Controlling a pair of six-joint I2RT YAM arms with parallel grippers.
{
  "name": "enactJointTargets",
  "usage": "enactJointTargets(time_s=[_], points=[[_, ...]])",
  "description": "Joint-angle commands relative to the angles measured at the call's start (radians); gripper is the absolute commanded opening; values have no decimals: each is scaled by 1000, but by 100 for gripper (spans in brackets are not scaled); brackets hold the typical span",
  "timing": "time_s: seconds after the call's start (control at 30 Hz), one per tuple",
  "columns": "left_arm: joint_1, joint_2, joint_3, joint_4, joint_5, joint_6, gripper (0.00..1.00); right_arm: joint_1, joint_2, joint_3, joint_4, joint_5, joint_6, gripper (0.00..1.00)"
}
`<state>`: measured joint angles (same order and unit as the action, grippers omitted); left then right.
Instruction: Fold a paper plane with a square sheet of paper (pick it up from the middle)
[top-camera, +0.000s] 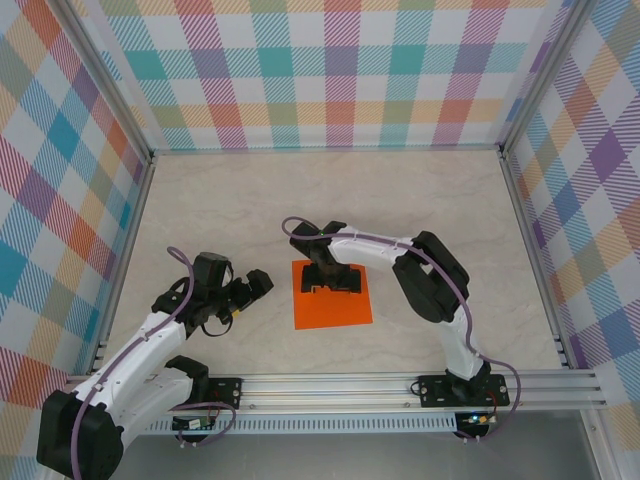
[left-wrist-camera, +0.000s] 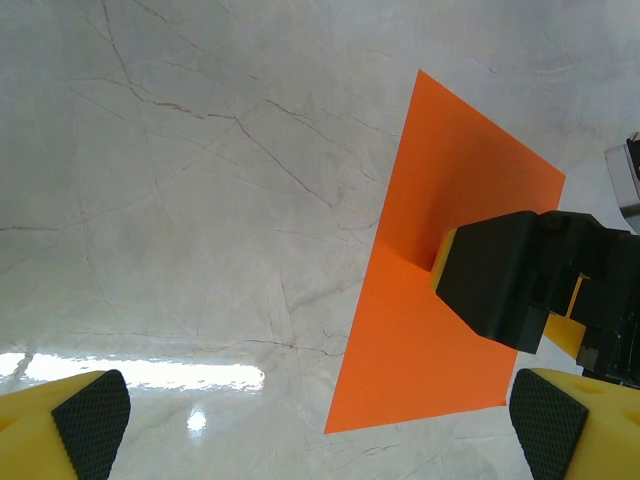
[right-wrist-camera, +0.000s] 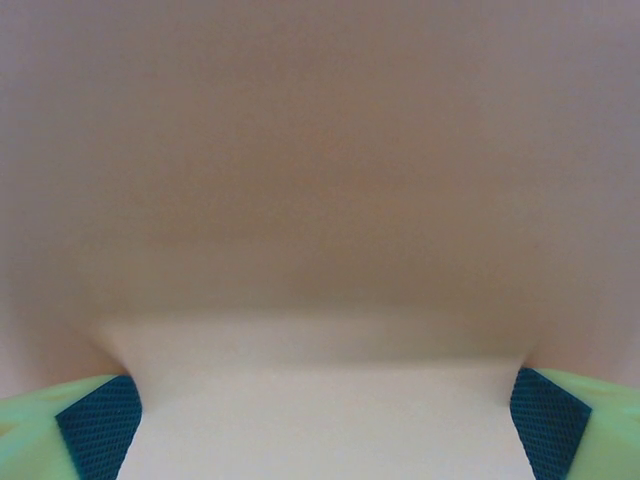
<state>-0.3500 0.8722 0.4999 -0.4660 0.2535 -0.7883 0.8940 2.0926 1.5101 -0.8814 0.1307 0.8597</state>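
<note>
Paper (top-camera: 335, 312) flat, orange, square; right pincer (top-camera: 331, 289) spread over it; marbled tabletop (top-camera: 230, 200).

Pale marble-patterned tabletop (top-camera: 420, 200) lying flat, thin brown veins running across it. Plaid panels in teal, orange, purple and yellow are enclosing it on three sides: back wall (top-camera: 330, 70), left wall (top-camera: 50, 200), right wall (top-camera: 590, 200). Aluminium posts (top-camera: 105, 75) are standing where the panels meet. Slotted aluminium rail (top-camera: 330, 385) running along the near edge. Left wrist view: white glare patch (left-wrist-camera: 150, 375) shining off the glossy surface.
</note>
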Motion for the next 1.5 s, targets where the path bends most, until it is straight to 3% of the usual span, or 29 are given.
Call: enactJointTargets(time_s=[0.0, 0.4, 0.63, 1.13, 1.47], points=[[12, -16, -14, -13, 13, 7, 100, 8, 81, -93, 32, -33, 1, 99], [12, 5, -4, -22, 0, 6, 100, 6, 84, -6, -25, -8, -23, 92], [12, -8, -6, -33, 0, 7, 100, 0, 23, 62, -61, 24, -45, 100], [12, 3, -10, -19, 4, 7, 100, -17, 76, -6, 24, -40, -26, 100], [12, 21, -5, -8, 13, 7, 100, -16, 59, -75, 72, -65, -17, 87]])
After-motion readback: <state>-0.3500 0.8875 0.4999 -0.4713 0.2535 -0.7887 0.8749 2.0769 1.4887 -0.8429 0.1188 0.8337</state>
